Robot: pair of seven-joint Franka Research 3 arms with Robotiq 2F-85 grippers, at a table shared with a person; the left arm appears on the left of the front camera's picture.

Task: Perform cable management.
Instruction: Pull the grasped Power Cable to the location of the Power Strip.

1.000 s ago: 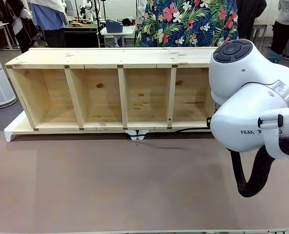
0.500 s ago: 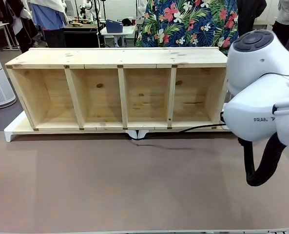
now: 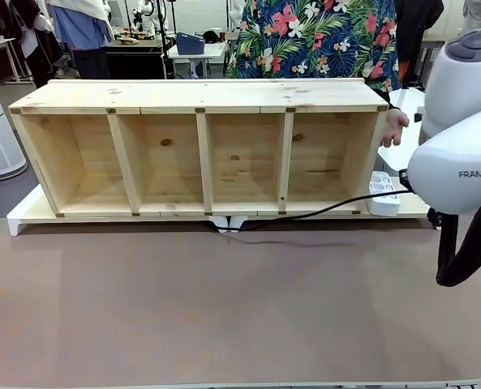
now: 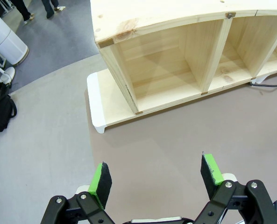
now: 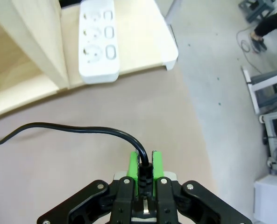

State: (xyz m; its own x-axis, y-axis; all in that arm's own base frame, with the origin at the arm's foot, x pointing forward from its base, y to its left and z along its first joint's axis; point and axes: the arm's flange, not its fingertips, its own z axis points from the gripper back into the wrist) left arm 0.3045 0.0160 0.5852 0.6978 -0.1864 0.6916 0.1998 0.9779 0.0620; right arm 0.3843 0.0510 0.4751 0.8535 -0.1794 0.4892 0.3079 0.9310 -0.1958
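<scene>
The black cable [image 3: 321, 212] runs from under the middle of the wooden shelf [image 3: 199, 96] along its front edge, off to the right toward my right arm [image 3: 459, 162]. In the right wrist view my right gripper [image 5: 145, 169] is shut on the cable's plug end [image 5: 144, 171], and the cord [image 5: 68, 127] curves away to the left over the brown table. A white power strip [image 5: 99, 46] lies just ahead on the shelf's white base. My left gripper [image 4: 156, 175] hangs open over the table near the shelf's left end, holding nothing.
The four-compartment shelf stands on a white base board [image 3: 17, 217]. The power strip [image 3: 384, 194] sits at its right end. A person in a flowered shirt stands behind, one hand [image 3: 397, 126] hanging just beyond the shelf's right end. A short cable stretch [image 4: 270, 85] lies at the left wrist view's right edge.
My right arm has swung to the right, drawing the cable out along the shelf's front. The power strip and the person's hand have come into sight behind it.
</scene>
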